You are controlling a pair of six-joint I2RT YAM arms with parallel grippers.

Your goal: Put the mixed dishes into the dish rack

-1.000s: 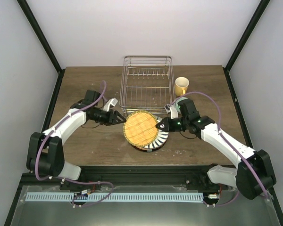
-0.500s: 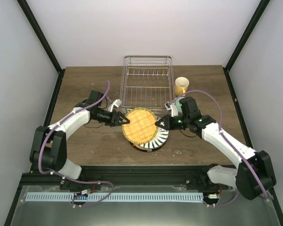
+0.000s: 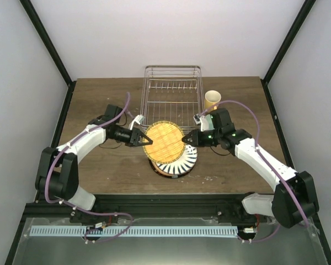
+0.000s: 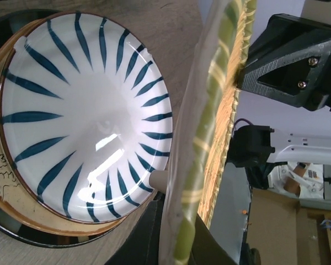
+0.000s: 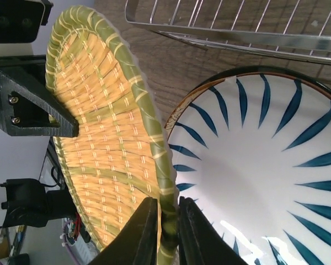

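Note:
The woven yellow-tan plate (image 3: 163,142) is tilted up on edge above the plate stack, held from the left side. My left gripper (image 3: 142,138) is shut on its left rim (image 4: 209,138), and my right gripper (image 3: 184,140) is opening around its right rim (image 5: 166,182). Beneath it lies the white striped plate (image 3: 183,161) (image 4: 83,116) (image 5: 265,165) on a dark-rimmed beige plate (image 4: 5,182). The wire dish rack (image 3: 172,96) (image 5: 237,22) stands just behind, with no dishes in it. The yellow mug (image 3: 212,99) stands to the right of the rack.
Black frame posts run along both sides of the wooden table (image 3: 99,165). The rack's near rim sits close behind the raised plate. Bare wood shows left of the rack and in front of the plate stack.
My left gripper has reached the woven plate's left rim and shut on it. The plate has risen and shifted slightly towards the rack, with the right gripper now opening around its right rim.

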